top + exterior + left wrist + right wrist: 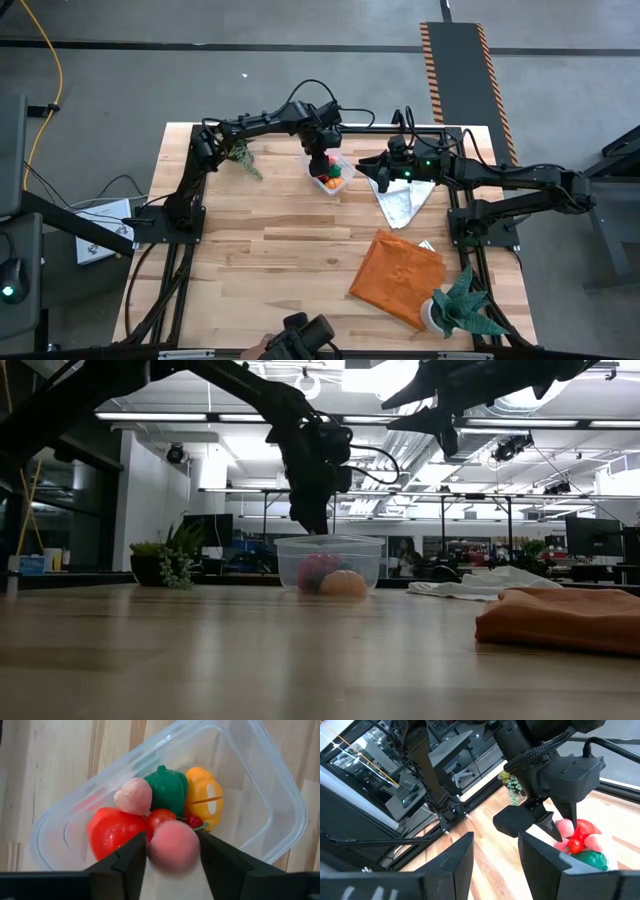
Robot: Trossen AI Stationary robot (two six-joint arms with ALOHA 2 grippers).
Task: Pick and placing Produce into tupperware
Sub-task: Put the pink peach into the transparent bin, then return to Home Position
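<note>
The clear tupperware (280,785) stands on the table at the far middle (343,163). It holds several toy produce pieces: a red one (110,832), a pale pink one (134,796), a green pepper (167,787), an orange one (205,797) and a small red one (161,817). My left gripper (172,840) hangs just above the tupperware (330,550) and is opening around a round pink fruit (172,851). My right gripper (495,850) is open and empty, raised to the right of the tupperware (383,172), above the white cloth. My left gripper has the round pink fruit between its two open fingers. The fingers come from above, pointing down. The fruit is lifted clear, over the produce in the tupperware; it also shows between the fingers in the right wrist view (563,826).
A white cloth (400,200) lies right of the tupperware, and an orange cloth (395,275) lies nearer the front right. A potted plant (460,305) stands at the front right corner, and a small plant (243,158) at the far left. Bare wood fills the middle and left.
</note>
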